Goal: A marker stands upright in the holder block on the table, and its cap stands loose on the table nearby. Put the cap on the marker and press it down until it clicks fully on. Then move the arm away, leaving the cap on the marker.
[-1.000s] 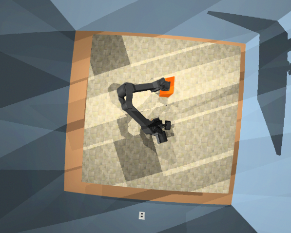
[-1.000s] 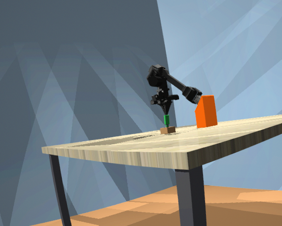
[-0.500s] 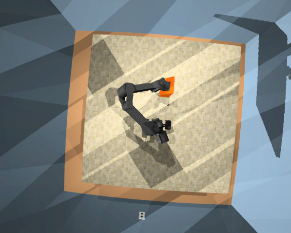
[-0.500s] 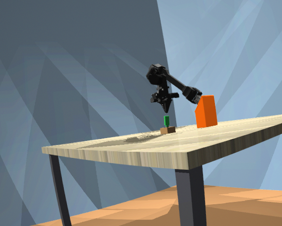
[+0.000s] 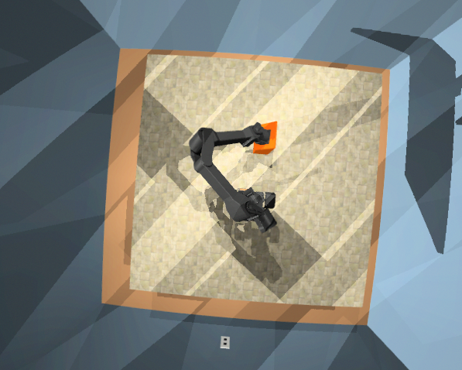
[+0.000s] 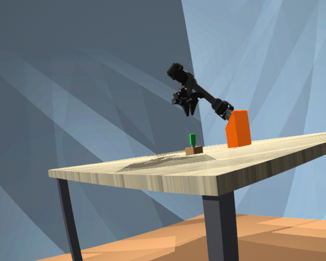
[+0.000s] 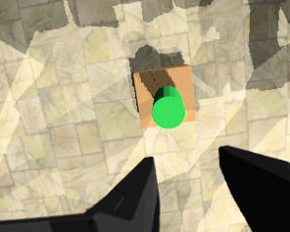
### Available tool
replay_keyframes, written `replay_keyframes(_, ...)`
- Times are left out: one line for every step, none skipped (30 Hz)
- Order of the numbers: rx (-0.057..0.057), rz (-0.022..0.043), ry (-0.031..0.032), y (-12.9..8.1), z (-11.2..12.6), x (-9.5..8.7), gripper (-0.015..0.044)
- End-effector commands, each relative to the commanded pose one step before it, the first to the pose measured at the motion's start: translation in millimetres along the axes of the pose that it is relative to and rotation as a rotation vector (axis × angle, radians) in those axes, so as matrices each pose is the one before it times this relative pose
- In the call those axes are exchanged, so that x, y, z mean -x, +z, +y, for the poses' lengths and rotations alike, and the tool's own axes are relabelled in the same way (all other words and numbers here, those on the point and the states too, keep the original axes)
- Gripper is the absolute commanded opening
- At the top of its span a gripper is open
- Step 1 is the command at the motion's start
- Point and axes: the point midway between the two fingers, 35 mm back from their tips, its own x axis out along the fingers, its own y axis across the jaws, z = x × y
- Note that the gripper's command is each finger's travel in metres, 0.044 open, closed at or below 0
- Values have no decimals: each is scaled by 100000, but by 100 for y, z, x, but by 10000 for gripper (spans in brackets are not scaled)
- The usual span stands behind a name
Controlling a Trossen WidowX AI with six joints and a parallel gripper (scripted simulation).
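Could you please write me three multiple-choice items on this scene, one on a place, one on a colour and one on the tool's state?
1. Where does the tool hang?
A. Above the holder block, apart from it
B. On the table top
C. Behind the orange base

2. What colour is the cap?
A. Red
B. Green
C. Blue

3. How do the tool's fingers stand?
A. Shut on the cap
B. Shut on the block
C. Parted, holding nothing

Answers: 1 A, the exterior view shows air between the tool and the cap. 2 B, both views show it green. 3 C, the wrist view shows table between the fingers.
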Motion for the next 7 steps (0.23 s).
replay_keyframes(-443,-16,583,37,51,198,236)
replay_keyframes(0,0,0,0,0,0,263)
replay_keyframes(0,0,0,0,0,0,289)
replay_keyframes(0,0,0,0,0,0,315)
replay_keyframes(0,0,0,0,0,0,341)
replay_keyframes(0,0,0,0,0,0,367)
replay_keyframes(0,0,0,0,0,0,394)
